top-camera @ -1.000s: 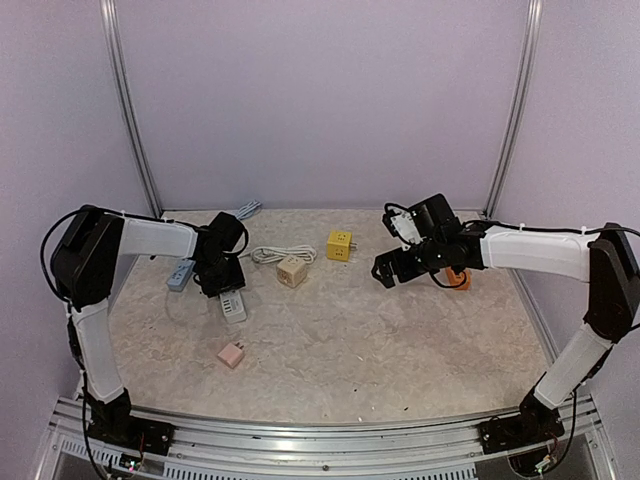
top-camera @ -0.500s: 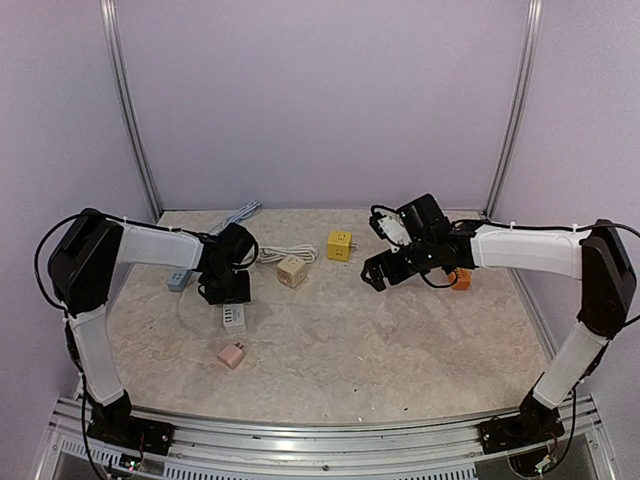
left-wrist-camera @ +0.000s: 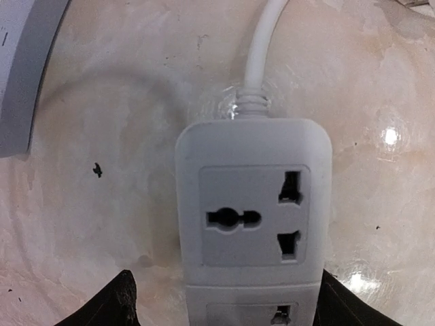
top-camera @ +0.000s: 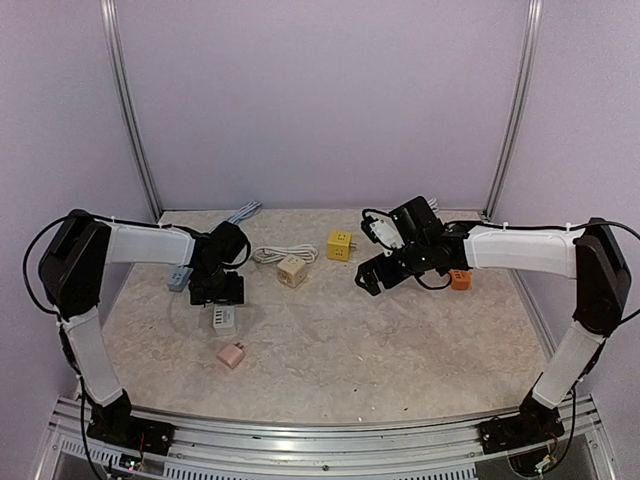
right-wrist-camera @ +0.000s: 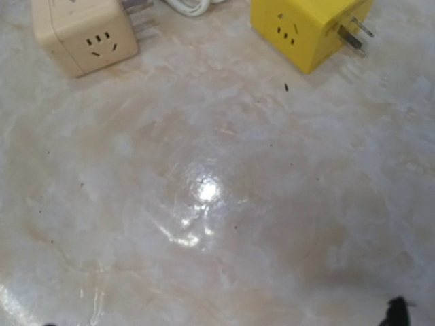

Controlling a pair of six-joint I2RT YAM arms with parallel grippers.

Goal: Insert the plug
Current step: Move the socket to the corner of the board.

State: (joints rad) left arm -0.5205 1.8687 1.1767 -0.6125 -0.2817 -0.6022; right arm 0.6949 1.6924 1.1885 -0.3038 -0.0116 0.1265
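Over the white power strip (left-wrist-camera: 255, 217), the left end effector (top-camera: 217, 292) has just spread open and released it, so the socket seems placed. The right end effector (top-camera: 371, 277), wide open and empty, nears the yellow plug (right-wrist-camera: 306, 27) lying on the surface.

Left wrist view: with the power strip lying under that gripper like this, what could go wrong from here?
1. The left gripper straddles the white power strip with jaws open, so the strip lies loose and may slide on the glossy table when a plug is pushed in.
2. The right gripper, open, hovers short of the yellow cube plug, whose prongs stick out sideways; a careless grasp could catch them.
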